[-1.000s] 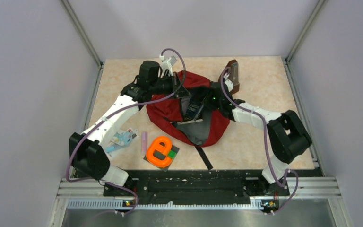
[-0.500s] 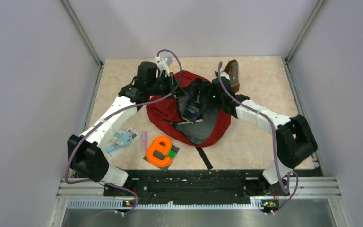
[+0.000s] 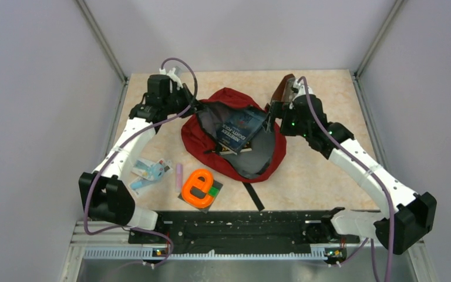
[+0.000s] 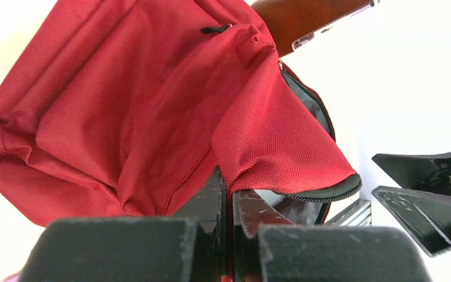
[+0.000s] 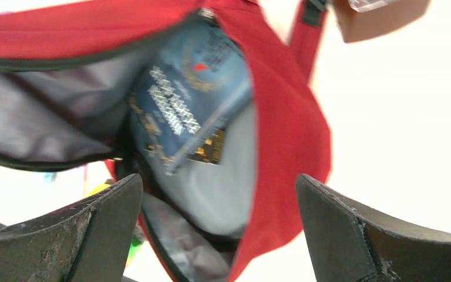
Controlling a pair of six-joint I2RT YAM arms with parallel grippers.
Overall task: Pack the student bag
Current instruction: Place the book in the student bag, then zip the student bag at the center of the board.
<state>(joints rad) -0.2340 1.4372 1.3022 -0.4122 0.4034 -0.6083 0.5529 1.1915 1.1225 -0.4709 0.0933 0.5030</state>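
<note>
The student bag [image 3: 273, 154], dark red with grey lining, lies open in the middle of the table. A dark blue book [image 3: 239, 126] rests inside its mouth, also seen in the right wrist view as the book [image 5: 191, 111]. My left gripper [image 3: 192, 109] is shut on the bag's left rim; in its wrist view the left gripper [image 4: 229, 185] pinches a fold of the red fabric [image 4: 123, 106]. My right gripper [image 3: 273, 113] hangs open at the bag's right rim, and the right gripper [image 5: 217, 200] has nothing between its fingers.
A brown metronome [image 3: 286, 89] stands just behind the right gripper. Near the front left lie an orange e-shaped piece [image 3: 198, 188] on a dark card, a pink stick [image 3: 179, 175] and a blue-and-white packet [image 3: 151, 172]. A black strap [image 3: 253, 196] trails from the bag.
The right gripper opened and let go of the book, then drew back to the right; the book now lies in the bag. The left gripper pulled the rim leftward, widening the opening.
</note>
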